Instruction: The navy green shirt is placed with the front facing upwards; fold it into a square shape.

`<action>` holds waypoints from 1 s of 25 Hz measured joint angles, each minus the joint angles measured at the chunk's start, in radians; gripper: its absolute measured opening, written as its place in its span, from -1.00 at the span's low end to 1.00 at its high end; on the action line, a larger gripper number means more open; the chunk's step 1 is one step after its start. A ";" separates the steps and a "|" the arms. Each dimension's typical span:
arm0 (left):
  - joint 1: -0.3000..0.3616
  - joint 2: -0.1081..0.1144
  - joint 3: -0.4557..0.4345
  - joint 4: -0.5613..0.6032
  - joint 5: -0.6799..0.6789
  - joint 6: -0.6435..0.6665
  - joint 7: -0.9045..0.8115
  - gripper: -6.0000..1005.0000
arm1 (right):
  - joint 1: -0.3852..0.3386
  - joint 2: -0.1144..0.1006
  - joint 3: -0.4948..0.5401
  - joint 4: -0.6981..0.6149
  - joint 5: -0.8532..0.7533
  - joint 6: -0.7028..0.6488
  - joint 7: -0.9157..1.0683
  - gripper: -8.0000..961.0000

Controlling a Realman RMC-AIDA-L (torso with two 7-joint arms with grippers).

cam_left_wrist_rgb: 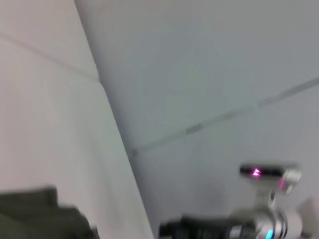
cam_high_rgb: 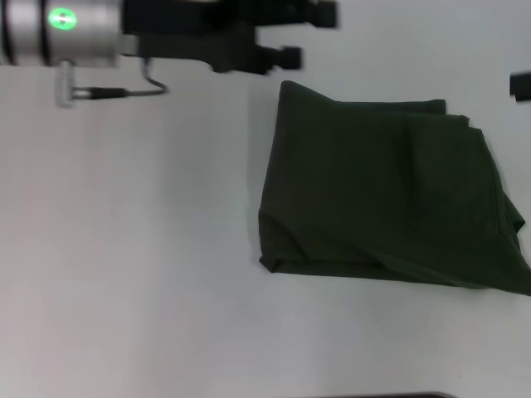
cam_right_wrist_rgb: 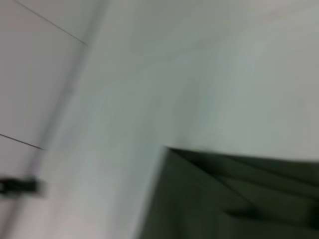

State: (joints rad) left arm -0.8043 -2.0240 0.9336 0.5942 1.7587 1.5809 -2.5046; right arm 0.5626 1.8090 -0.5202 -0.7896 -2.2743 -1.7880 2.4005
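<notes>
White counter [cam_high_rgb: 133, 249], plain and matte, fills nearly the whole head view; a dark strip shows at its near edge, low in that view, too thin to identify. Navy green shirt [cam_high_rgb: 390, 195]: lies flat on the counter toward its right side, folded into a rough rectangle of several layers; plain green faces up, no lettering or label visible; its right-hand edge is cut off by the view's border; loose layered edges show along the far and right sides, and a small fold bulges at the near left corner. Left gripper [cam_high_rgb: 303, 37]: at the counter's far edge, just beyond the shirt's far left corner and apart from the cloth; two black fingers point rightward with a gap between them, released, grasping nothing; the upper finger is partly cut off at the top. Behind it, the silver wrist section with a green light [cam_high_rgb: 62, 18] and a grey cable with plug [cam_high_rgb: 99, 91] lying over the counter. Right gripper [cam_high_rgb: 521, 85]: only a small black fragment at the right border, beyond the shirt's far right corner; whether clenched or released cannot be told. Left wrist view: blurred; pale surfaces with seam lines, a scrap of the shirt in one corner, a metal arm part with a magenta light [cam_left_wrist_rgb: 256, 173]. Right wrist view: blurred; the shirt's corner on the white counter.
</notes>
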 joint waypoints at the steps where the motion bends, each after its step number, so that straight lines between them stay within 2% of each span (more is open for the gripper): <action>1: 0.021 0.008 -0.023 0.026 0.000 0.008 -0.008 0.69 | 0.004 0.001 -0.004 0.001 -0.035 0.009 -0.006 -0.69; 3: 0.055 0.025 -0.062 0.061 0.000 0.021 -0.017 0.89 | 0.013 0.005 -0.022 0.002 -0.103 0.037 -0.016 -0.54; 6: 0.091 0.052 -0.101 0.085 0.000 0.042 -0.028 0.89 | 0.022 0.011 -0.049 0.003 -0.146 0.074 -0.027 -0.30; 9: 0.121 0.066 -0.153 0.097 0.000 0.058 -0.030 0.89 | 0.023 0.016 -0.058 0.007 -0.153 0.097 -0.027 -0.06; 14: 0.153 0.070 -0.229 0.105 0.000 0.081 -0.021 0.89 | 0.006 0.026 -0.059 0.021 -0.156 0.153 -0.018 -0.02; 22: 0.158 0.069 -0.247 0.128 0.001 0.084 -0.020 0.89 | 0.008 0.085 -0.068 0.118 -0.181 0.322 -0.029 -0.02; 25: 0.158 0.069 -0.252 0.135 0.001 0.084 -0.020 0.89 | 0.014 0.095 -0.081 0.125 -0.185 0.345 -0.032 -0.03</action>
State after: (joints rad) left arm -0.6466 -1.9551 0.6812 0.7289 1.7592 1.6647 -2.5248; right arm 0.5765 1.9037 -0.6015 -0.6642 -2.4592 -1.4433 2.3689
